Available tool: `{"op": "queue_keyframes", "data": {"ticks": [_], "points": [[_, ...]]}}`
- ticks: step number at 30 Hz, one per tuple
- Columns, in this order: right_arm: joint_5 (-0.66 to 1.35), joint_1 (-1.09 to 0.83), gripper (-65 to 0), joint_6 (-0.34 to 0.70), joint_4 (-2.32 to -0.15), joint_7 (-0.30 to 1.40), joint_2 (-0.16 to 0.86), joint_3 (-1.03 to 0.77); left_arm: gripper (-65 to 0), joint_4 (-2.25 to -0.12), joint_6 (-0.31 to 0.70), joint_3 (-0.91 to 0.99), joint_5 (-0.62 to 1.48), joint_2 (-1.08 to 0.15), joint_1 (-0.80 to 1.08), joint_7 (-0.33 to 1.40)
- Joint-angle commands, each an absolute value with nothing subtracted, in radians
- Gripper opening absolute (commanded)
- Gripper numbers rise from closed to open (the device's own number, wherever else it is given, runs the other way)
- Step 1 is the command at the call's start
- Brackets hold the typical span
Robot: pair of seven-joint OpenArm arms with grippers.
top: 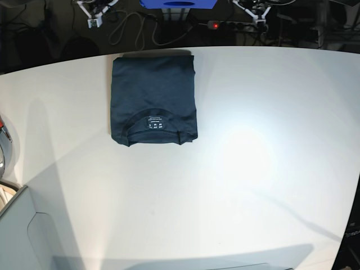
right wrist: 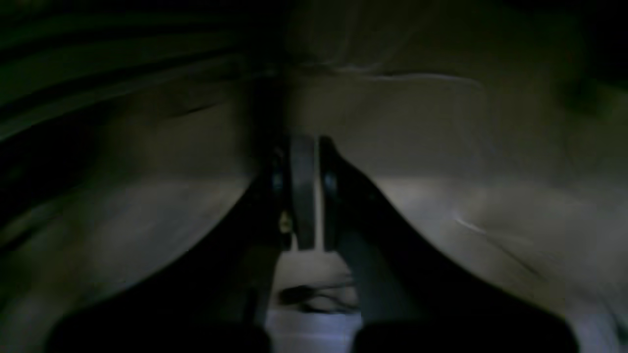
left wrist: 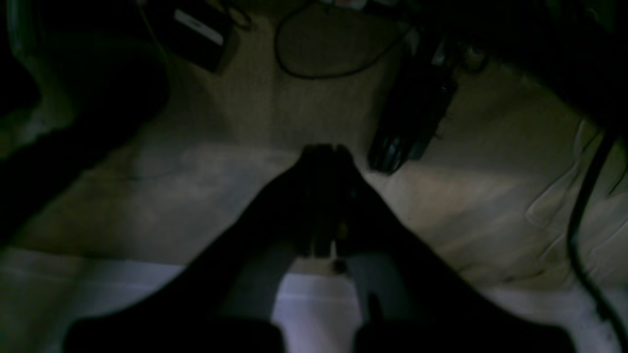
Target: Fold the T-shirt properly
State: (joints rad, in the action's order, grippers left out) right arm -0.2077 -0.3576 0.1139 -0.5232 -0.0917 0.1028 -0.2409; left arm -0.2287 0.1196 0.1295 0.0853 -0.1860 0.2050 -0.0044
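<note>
The dark navy T-shirt (top: 153, 95) lies folded into a neat rectangle at the back left of the white table (top: 253, 140). Its collar faces the front and the small white label (top: 154, 122) shows. Both grippers show at the top edge of the base view. In the left wrist view my left gripper (left wrist: 326, 149) is shut and empty, hanging over the floor beyond the table edge. In the right wrist view my right gripper (right wrist: 304, 142) has its jaws close together with nothing between them, also over dim floor. The shirt is out of both wrist views.
A power strip with a red light (top: 225, 25), cables and a blue box (top: 177, 3) lie behind the table. A black power strip (left wrist: 412, 117) and a looped cable (left wrist: 319, 73) lie on the carpet. A dark arm part (top: 351, 244) stands at the table's right front edge.
</note>
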Motion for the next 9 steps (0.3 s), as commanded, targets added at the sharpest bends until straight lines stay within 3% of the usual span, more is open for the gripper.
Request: {"op": "queue_keyframes", "data": {"ticks": [1, 5, 9], "points": [[-0.208, -0.351, -65.0, 0.062, -0.518, -0.101, 0.088, -0.223, -65.0, -0.228, 0.119, 0.114, 0.087, -0.193, 0.214, -0.008], [-0.208, -0.297, -65.0, -0.248, -0.420, -0.108, 0.054, -0.131, -65.0, -0.226, 0.117, 0.076, 0.084, -0.183, 0.203, -0.008], [-0.206, -0.245, -65.0, -0.372, -0.354, -0.108, 0.015, -0.064, -65.0, -0.226, 0.117, 0.068, 0.085, -0.179, 0.203, -0.015]]}}
